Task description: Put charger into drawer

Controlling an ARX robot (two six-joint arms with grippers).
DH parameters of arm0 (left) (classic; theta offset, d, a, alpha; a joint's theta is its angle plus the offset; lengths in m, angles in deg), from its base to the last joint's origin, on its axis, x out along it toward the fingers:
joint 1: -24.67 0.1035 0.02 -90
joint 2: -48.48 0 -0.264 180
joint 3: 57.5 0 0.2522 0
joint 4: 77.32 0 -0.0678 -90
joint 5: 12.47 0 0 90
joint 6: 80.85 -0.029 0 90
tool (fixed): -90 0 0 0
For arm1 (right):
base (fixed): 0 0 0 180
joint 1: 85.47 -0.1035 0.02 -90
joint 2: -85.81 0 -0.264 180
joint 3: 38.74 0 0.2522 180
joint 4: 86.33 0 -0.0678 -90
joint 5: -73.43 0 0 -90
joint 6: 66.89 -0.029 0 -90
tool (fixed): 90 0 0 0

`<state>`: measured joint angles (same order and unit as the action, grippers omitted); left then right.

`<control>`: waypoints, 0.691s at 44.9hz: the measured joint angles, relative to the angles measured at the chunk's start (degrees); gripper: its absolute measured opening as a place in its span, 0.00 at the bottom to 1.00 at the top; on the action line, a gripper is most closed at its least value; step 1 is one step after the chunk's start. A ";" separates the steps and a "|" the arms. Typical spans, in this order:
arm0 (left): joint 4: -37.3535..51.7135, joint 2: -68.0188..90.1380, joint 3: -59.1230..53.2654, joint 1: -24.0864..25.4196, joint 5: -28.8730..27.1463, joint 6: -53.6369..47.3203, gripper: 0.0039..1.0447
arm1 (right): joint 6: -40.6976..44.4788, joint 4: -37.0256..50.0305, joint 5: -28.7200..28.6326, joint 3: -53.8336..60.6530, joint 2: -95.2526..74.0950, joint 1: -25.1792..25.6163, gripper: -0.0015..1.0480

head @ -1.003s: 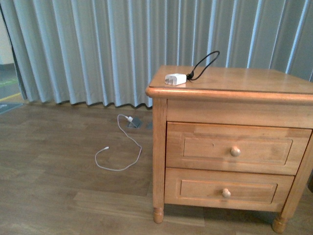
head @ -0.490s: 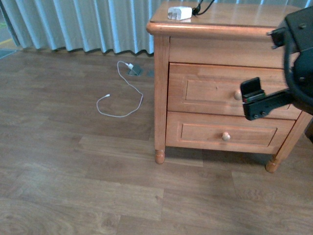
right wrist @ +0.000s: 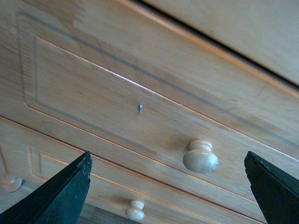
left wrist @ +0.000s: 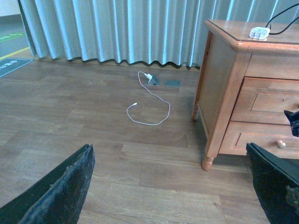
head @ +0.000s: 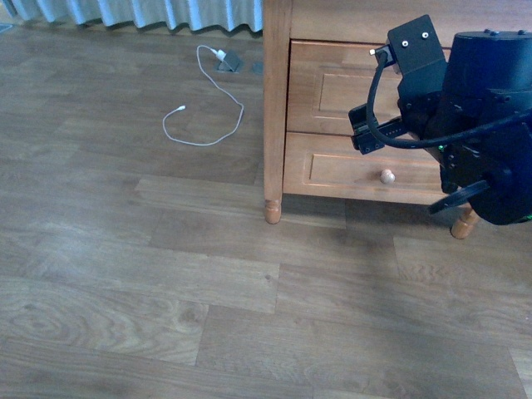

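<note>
The charger (left wrist: 259,32), a small white block with a black looped cable (left wrist: 284,21), lies on top of the wooden nightstand (left wrist: 222,88) in the left wrist view; the front view does not show it. The upper drawer (head: 328,83) is shut. My right gripper (head: 370,129) is open just in front of it. In the right wrist view its jaws (right wrist: 167,158) stand wide apart, with the drawer's round knob (right wrist: 200,156) between them, nearer one finger and untouched. My left gripper (left wrist: 169,147) is open and empty above the floor.
A long thin white cable (head: 240,112) lies looped on the wood floor left of the nightstand, near a floor socket plate (head: 229,60). The shallower lower drawer with its knob (head: 386,176) is shut. Grey curtains (left wrist: 117,28) hang behind.
The front view has dropped toward the floor, so the nightstand top and charger have left it. My right arm has come up in front of the upper drawer, closer to its knob.
</note>
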<state>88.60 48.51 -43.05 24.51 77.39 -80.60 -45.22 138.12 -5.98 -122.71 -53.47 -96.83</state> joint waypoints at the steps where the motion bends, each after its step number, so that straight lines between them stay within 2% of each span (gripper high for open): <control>1: 0.00 0.00 0.00 0.00 -0.02 0.00 0.94 | 0.22 -0.04 0.46 -1.95 -1.70 0.17 0.92; 10: 0.00 0.00 0.00 0.00 0.00 0.00 0.94 | 0.85 -0.94 2.40 -9.88 -7.58 1.79 0.92; 31: 0.00 0.00 0.00 0.00 0.00 0.00 0.94 | -1.64 -1.84 3.93 -11.80 -9.66 3.02 0.92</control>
<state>88.60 48.51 -43.05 24.51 77.39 -80.60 -46.86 136.29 -2.04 -134.51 -63.13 -93.81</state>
